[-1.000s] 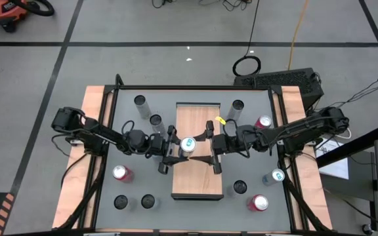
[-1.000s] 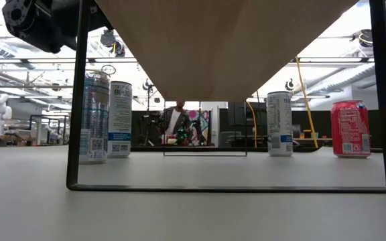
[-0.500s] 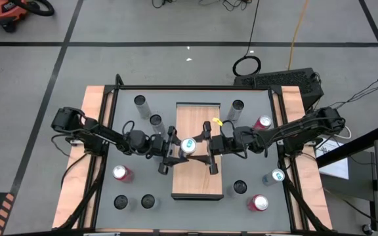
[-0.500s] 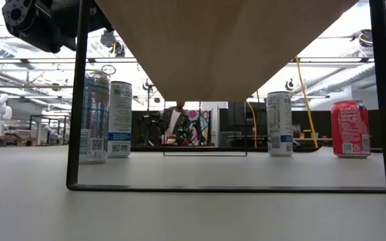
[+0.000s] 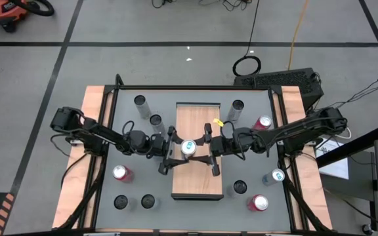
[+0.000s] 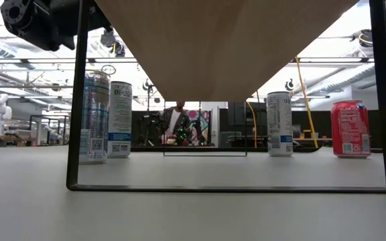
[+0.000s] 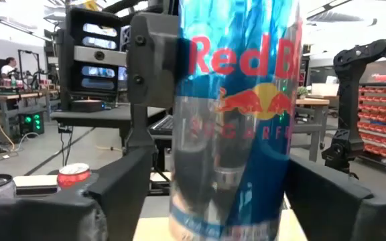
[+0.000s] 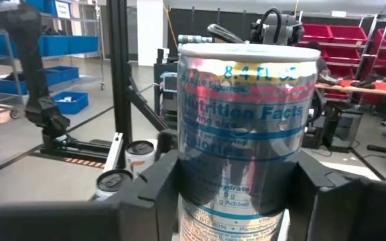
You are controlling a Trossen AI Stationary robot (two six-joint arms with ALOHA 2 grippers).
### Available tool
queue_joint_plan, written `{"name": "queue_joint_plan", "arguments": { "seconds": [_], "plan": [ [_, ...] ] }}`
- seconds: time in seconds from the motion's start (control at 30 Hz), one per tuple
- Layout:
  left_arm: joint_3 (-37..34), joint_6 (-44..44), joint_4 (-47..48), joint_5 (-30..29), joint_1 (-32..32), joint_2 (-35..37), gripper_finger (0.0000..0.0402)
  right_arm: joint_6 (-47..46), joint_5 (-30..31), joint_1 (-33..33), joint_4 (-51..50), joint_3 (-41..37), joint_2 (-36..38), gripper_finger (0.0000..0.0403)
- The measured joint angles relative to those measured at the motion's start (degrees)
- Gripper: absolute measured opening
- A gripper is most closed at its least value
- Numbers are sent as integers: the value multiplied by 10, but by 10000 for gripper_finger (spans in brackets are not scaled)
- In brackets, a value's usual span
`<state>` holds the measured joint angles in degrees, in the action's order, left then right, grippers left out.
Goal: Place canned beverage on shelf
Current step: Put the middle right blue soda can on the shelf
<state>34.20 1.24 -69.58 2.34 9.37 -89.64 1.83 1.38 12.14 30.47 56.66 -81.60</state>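
Can [image 5: 188, 147] held upright above shelf [image 5: 197, 177], near the board's middle, slightly toward its left edge; blue and silver, teal top.

Left gripper [image 5: 171, 150] sitting at the can's left side, fingers [image 7: 112, 191] now spreading wider than a second ago and standing clear of the can wall on both sides in the left wrist view.

Right gripper [image 5: 207, 148] sitting at the can's right side, having edged slightly closer since the earlier frame; fingers [image 8: 154, 194] closed on the can in the right wrist view.

Can itself staying in the same spot above the shelf as before.

Worktop [image 5: 128, 118] carrying other cans around the shelf: red can [image 5: 122, 173] at left, red cans [image 5: 263, 122] [image 5: 259, 202] at right, the rest dark-topped or silver. None of these shifting since the earlier frame.
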Motion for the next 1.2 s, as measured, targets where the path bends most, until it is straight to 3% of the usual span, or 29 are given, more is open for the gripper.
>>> {"name": "queue_joint_plan", "arguments": {
  "seconds": [0.17,0.53,0.77,0.97,1.2],
  "plan": [
    [-19,0,4,-3,0,24,358,-12,-2,3,-32,0,16,153],
    [-57,-27,96,-98,0,138,362,34,2,1,-51,0,-3,157],
    [-66,-48,197,-136,-11,214,361,64,-1,-60,-33,0,-27,157],
    [-65,-61,277,-138,-41,261,361,64,-84,-125,-16,0,-27,157],
    [-65,-17,364,-171,-82,285,361,53,-91,-159,47,-36,-27,157]
  ]
}}
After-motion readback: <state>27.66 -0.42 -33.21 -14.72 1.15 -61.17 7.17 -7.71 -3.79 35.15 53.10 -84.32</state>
